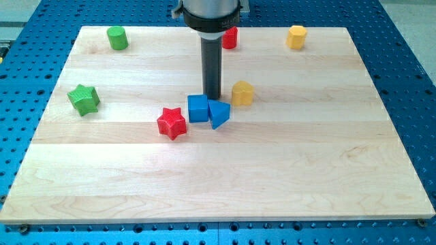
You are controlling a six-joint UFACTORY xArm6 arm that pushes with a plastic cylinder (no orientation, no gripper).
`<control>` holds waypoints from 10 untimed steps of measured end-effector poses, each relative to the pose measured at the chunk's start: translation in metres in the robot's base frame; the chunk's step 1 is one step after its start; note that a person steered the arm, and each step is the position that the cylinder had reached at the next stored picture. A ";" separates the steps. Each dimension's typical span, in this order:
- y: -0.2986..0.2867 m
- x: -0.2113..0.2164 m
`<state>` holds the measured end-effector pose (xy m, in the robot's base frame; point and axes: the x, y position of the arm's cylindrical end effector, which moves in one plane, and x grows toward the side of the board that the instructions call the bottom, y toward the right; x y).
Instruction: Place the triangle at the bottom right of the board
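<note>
The blue triangle point(219, 113) lies near the board's middle, touching a blue cube point(198, 108) on its left. My tip point(212, 97) stands just behind the pair, at the seam between them, close to or touching their upper edges. A red star point(172, 123) lies to the lower left of the cube. A yellow block point(242, 92) sits just right of the tip.
The wooden board point(272, 177) lies on a blue perforated table. A green star point(84, 99) is at the view's left. A green cylinder point(117, 38) is at the top left. A red block point(230, 38) is half hidden behind the arm, and a yellow block point(296, 37) is at the top right.
</note>
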<state>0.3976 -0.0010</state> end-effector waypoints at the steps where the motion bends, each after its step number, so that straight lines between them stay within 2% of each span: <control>1: 0.043 0.000; 3: 0.159 0.024; 4: 0.087 0.038; 5: 0.107 0.080; 6: 0.102 0.076; 8: 0.062 -0.005; 9: 0.016 0.006; 10: 0.005 0.010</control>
<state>0.4080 0.0040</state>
